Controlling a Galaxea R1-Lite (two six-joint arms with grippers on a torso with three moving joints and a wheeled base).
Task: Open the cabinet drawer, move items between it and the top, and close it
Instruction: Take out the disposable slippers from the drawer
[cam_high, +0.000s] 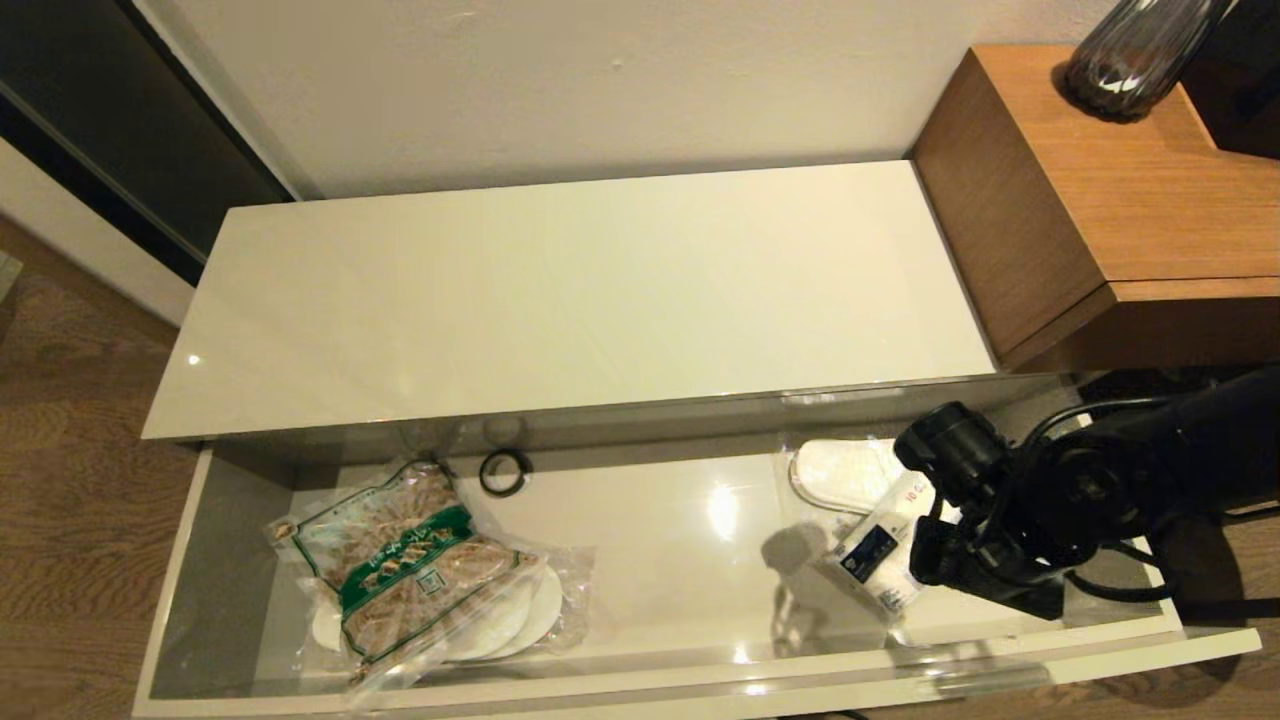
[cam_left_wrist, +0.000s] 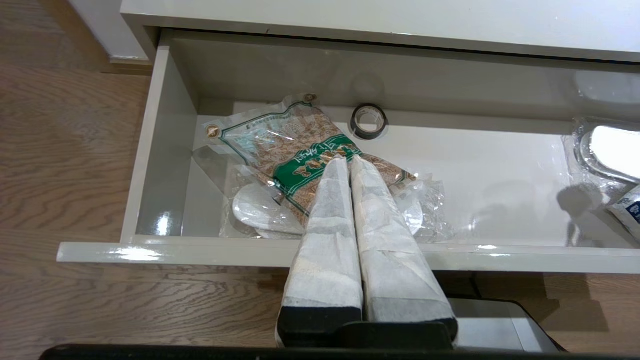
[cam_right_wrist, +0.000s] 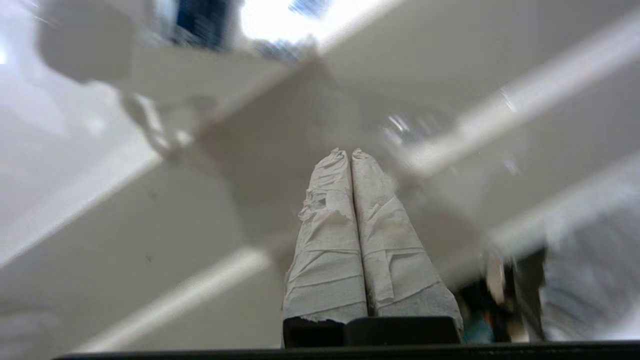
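Inside the long, glossy cream-white cabinet drawer (cam_high: 225, 520), now pulled open, the clear plastic bag of tan food with a green-and-white label (cam_high: 415, 565) is lying across clear-wrapped flat white slippers (cam_high: 520, 615). Above its front edge, the left gripper (cam_left_wrist: 348, 159) is hovering, fingers pressed together. At the drawer's right end, the right gripper (cam_right_wrist: 349, 153) is also sitting closed and empty, near a white tissue pack (cam_high: 880, 555).

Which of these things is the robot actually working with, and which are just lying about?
Part of the job: drawer, cabinet top, food bag, wrapped slippers, tissue pack, right gripper.

Just lying about: black ring, wooden block, dark vase.
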